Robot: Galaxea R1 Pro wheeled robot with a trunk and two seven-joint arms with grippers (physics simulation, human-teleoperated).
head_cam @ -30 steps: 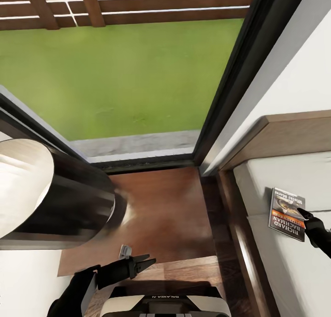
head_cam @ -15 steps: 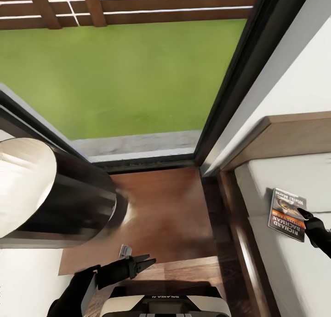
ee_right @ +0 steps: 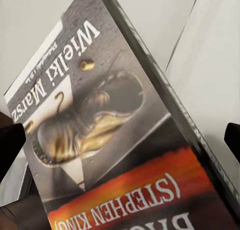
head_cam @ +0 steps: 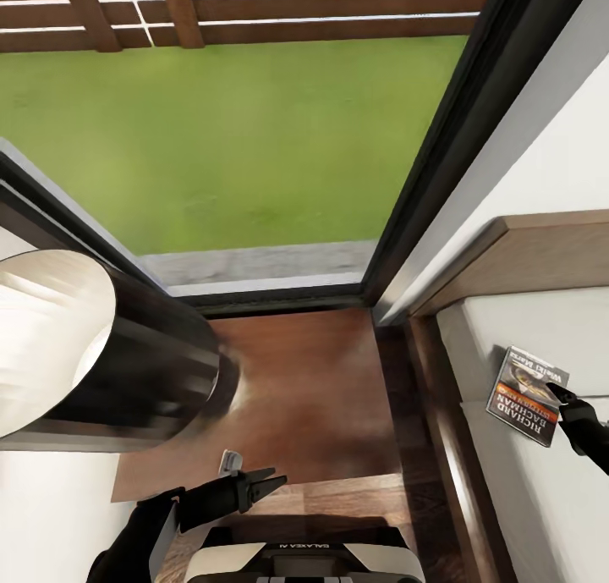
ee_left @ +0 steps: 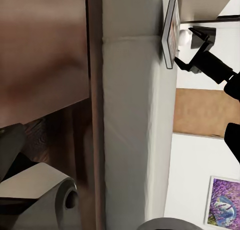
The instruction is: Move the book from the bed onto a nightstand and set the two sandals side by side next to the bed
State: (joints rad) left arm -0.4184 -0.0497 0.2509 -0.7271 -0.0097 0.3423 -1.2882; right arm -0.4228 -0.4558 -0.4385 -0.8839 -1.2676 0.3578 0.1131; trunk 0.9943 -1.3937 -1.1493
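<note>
The book [head_cam: 524, 394], grey cover with an orange band, lies on the bed's pale mattress [head_cam: 541, 498] near its edge, just below the headboard [head_cam: 541, 253]. My right gripper [head_cam: 565, 404] hangs over it, open, a finger on either side of the cover; the book [ee_right: 115, 130] spans the gap between them. The left wrist view catches the book [ee_left: 169, 34] edge-on with the right gripper [ee_left: 192, 48] against it. My left gripper [head_cam: 264, 483] is open, low by my trunk, holding nothing. A reddish-brown nightstand [head_cam: 313, 397] stands between window and bed. The sandals are out of view.
A black cylindrical lamp shade [head_cam: 127, 371] with a white inside hangs over the nightstand's left part. A black-framed window [head_cam: 423, 185] onto grass rises behind it. The dark bed frame [head_cam: 436, 431] runs beside the nightstand. A purple picture [ee_left: 225, 207] hangs on the wall.
The book has turned slightly under the right gripper, its far end swinging to the right. The head camera has shifted a little. The left arm has not moved.
</note>
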